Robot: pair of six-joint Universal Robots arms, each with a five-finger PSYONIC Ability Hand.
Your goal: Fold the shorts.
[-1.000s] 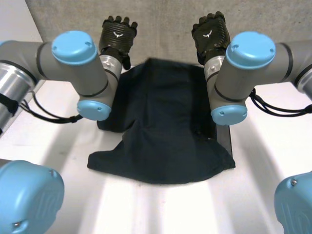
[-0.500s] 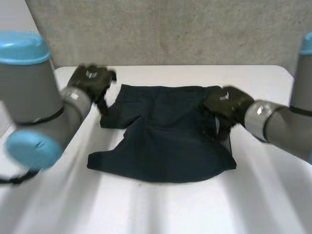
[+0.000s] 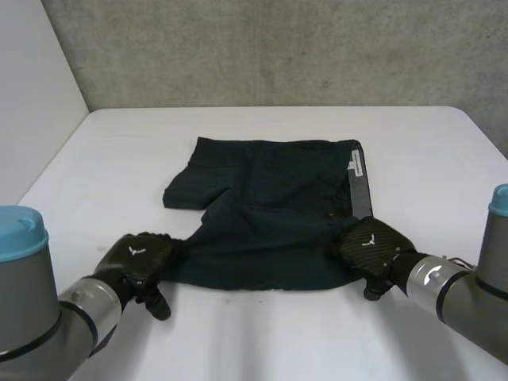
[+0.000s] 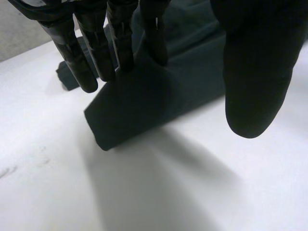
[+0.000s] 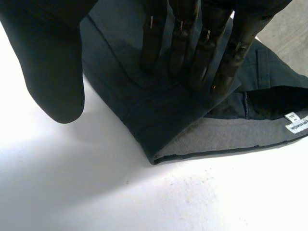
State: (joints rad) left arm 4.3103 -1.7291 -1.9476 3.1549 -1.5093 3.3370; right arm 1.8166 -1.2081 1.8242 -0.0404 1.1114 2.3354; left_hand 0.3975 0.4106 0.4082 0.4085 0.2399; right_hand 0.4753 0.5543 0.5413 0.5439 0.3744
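Dark navy shorts [image 3: 270, 206] lie on the white table [image 3: 262, 341], with the grey inside of the waistband [image 3: 362, 190] and a white label along their right side. My left hand [image 3: 136, 260] is at the near left corner. In the left wrist view its straight fingers [image 4: 120, 43] touch that corner of the shorts [image 4: 139, 106], and the thumb [image 4: 255, 72] stands apart over bare table. My right hand [image 3: 369, 244] is at the near right corner. Its straight fingers [image 5: 183, 38] rest on the shorts [image 5: 159, 110] beside the waistband [image 5: 226, 139], with the thumb [image 5: 53, 62] held off the cloth.
A grey wall [image 3: 278, 48] runs behind the table's far edge and a white panel [image 3: 32, 95] stands at the left. Bare table lies in front of the shorts and on both sides of them.
Both arms have drawn back from the far edge of the shorts to the near edge. The hands now sit at the two near corners. The shorts lie much as before.
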